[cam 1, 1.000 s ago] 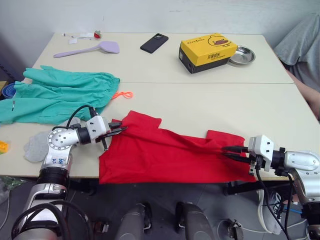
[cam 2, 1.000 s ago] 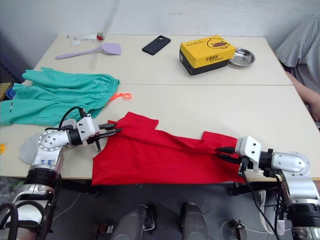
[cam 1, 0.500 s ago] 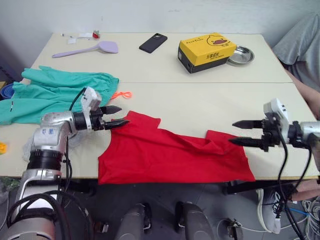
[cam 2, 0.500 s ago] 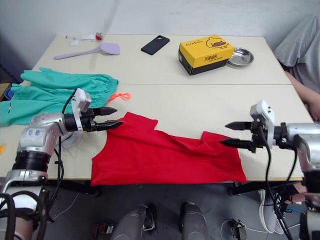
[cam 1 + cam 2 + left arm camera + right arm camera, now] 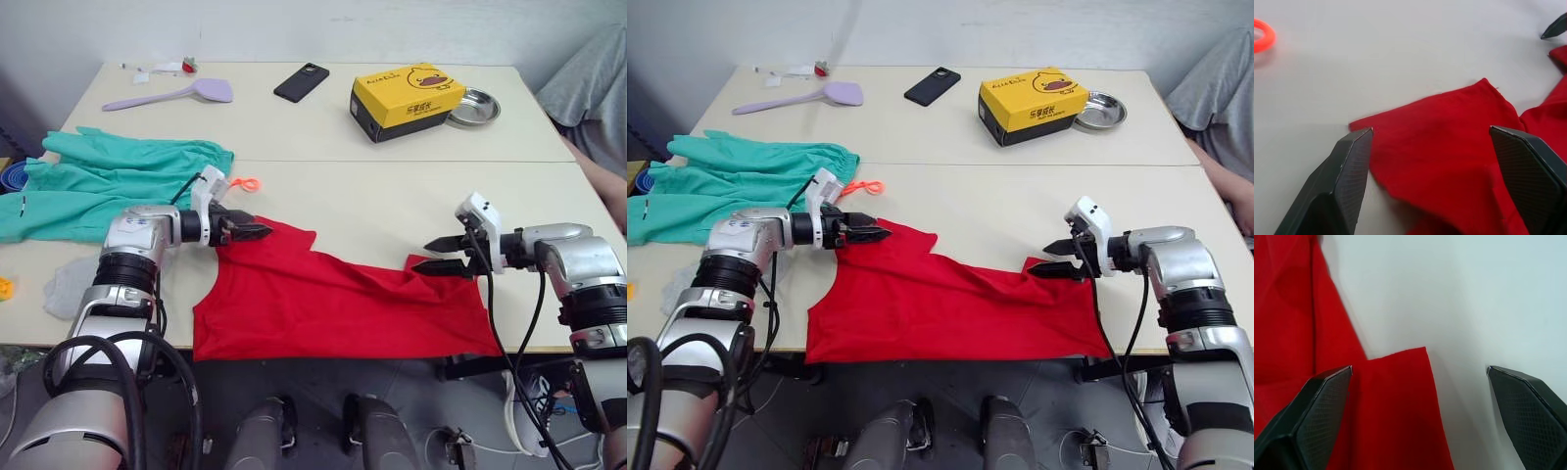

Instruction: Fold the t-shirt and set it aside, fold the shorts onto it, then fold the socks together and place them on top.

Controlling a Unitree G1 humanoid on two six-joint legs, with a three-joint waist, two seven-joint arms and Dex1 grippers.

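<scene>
Both arms have swung back in toward the shirt since half a second ago, when they were lifted off to the sides with spread fingers. Now the left gripper (image 5: 257,231) sits right at the far-left corner of the t-shirt (image 5: 333,304), and the right gripper (image 5: 431,259) is at the far-right corner, each arm nearest its own end.

That shirt lies rumpled along the near edge of the table (image 5: 392,206), long axis running left to right, so both corners are just in front of the fingertips and a short reach inward should do it.

From the head camera the left fingers look nearly together, but the left wrist view settles it: fingers spread wide with the red corner (image 5: 1449,132) lying between them, nothing pinched yet. Same story in the right wrist view, jaws apart over a sleeve corner (image 5: 1400,396) and bare tabletop.

Teal shorts (image 5: 108,181) are spread out at the far left, with an orange drawstring loop (image 5: 241,185) close behind the left gripper, so watch for a snag. A grey sock (image 5: 69,286) sits by the left arm.
</scene>
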